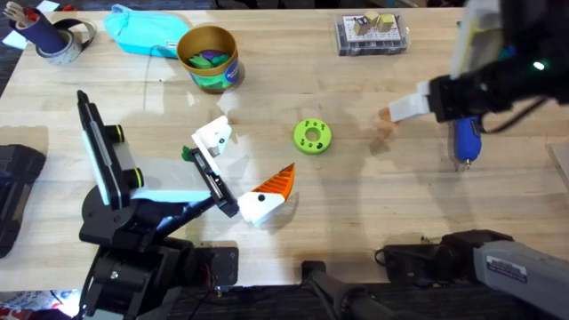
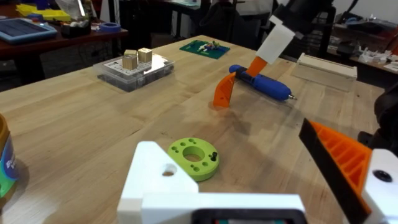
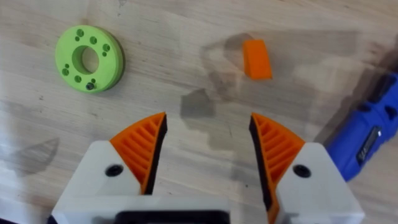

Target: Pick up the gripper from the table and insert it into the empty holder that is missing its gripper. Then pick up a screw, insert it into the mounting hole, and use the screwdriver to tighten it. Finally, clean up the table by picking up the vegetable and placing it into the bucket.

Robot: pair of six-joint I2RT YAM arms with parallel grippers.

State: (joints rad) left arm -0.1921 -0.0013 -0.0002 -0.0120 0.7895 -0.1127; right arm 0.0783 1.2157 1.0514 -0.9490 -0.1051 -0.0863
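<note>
A small orange piece [image 3: 256,59], apparently the loose gripper [image 1: 384,114], stands on the table beside the blue screwdriver [image 1: 464,140]; no white base shows on it. My right gripper [image 3: 208,149] hangs open and empty just over it. My left gripper [image 1: 244,169] is open: one side is the bare white holder [image 2: 155,180], the other carries an orange finger [image 2: 339,158]. The green ring [image 1: 313,135] lies between the two arms. The yellow bucket [image 1: 209,58] stands at the back left. A screw stands in the green ring.
A clear parts box [image 1: 372,34] sits at the back right. A teal pouch [image 1: 142,31] and a dark cup with a tape roll [image 1: 49,36] are at the back left. A black object [image 1: 13,191] lies at the left edge.
</note>
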